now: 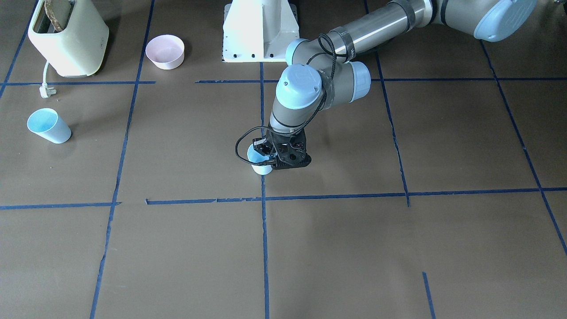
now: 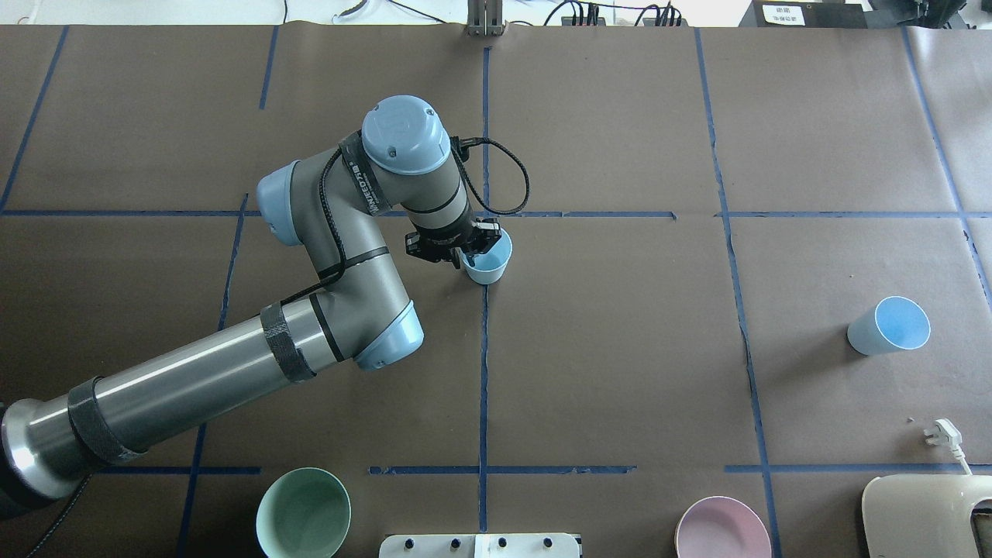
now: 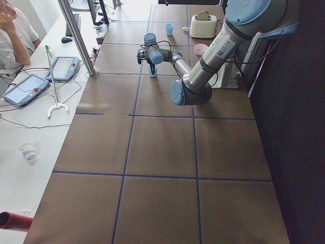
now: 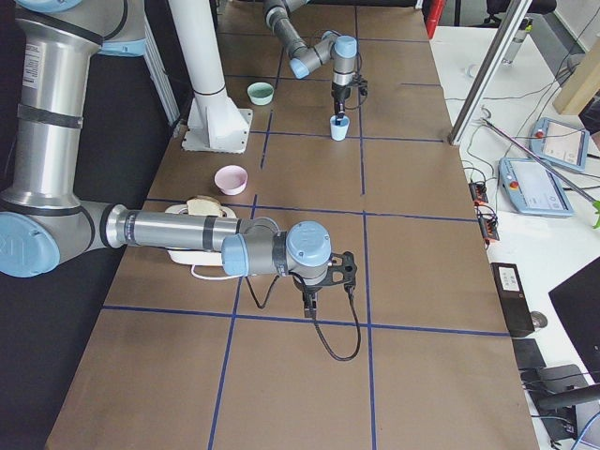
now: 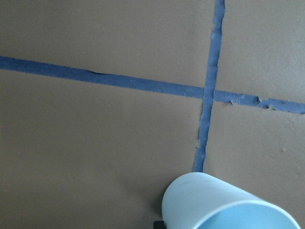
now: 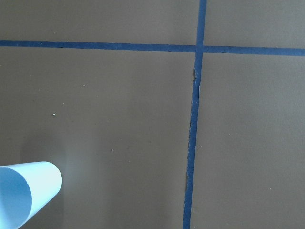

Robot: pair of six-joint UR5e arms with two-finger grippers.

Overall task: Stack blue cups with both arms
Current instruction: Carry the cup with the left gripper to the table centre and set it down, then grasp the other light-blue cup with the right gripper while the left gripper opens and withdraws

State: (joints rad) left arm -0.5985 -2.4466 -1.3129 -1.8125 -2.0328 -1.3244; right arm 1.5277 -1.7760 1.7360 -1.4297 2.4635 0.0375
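One blue cup (image 1: 260, 167) sits at the table's middle on a blue tape line. It also shows in the overhead view (image 2: 490, 262) and at the bottom of the left wrist view (image 5: 224, 205). My left gripper (image 1: 266, 155) points down over it and is opening at its rim, one finger inside. It looks slightly tilted. The second blue cup (image 2: 890, 325) stands upright and alone at the robot's right (image 1: 48, 126) and shows at the lower left of the right wrist view (image 6: 24, 198). My right gripper (image 4: 314, 295) shows only in the exterior right view, well above the table. I cannot tell whether it is open or shut.
A pink bowl (image 1: 165, 52) and a cream toaster (image 1: 68, 35) with its loose plug (image 1: 45, 91) stand near the robot's base on its right. A mint-green bowl (image 2: 302, 513) is on its left. The white pedestal (image 1: 260, 31) stands between them.
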